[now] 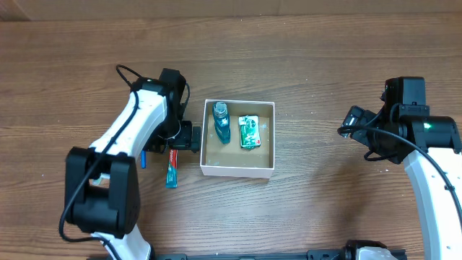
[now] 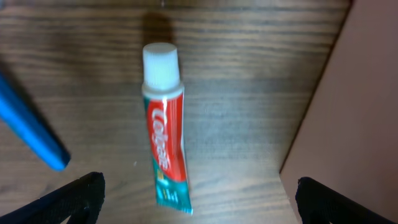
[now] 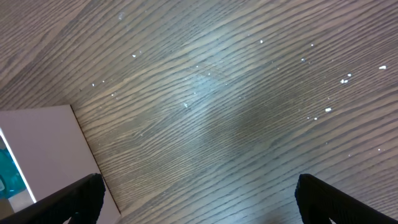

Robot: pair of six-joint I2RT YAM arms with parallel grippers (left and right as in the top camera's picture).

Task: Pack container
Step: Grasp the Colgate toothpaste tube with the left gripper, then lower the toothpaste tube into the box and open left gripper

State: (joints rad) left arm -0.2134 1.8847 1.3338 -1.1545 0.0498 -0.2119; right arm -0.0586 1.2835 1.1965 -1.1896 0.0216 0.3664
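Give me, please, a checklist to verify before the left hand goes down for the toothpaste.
1. Left hand open: ok, fingers wide apart.
2. Toothpaste tube between the fingers: ok, lying flat, a little off centre.
3. Blue stick apart from the tube: ok, not touching.
4. Finger clear of the container wall: cannot tell, the wall is very near.
5. Room in the container: ok, bare floor in front of the blue bottle and green packet.
6. Right hand out of the way: ok, open, over the table beside the container.
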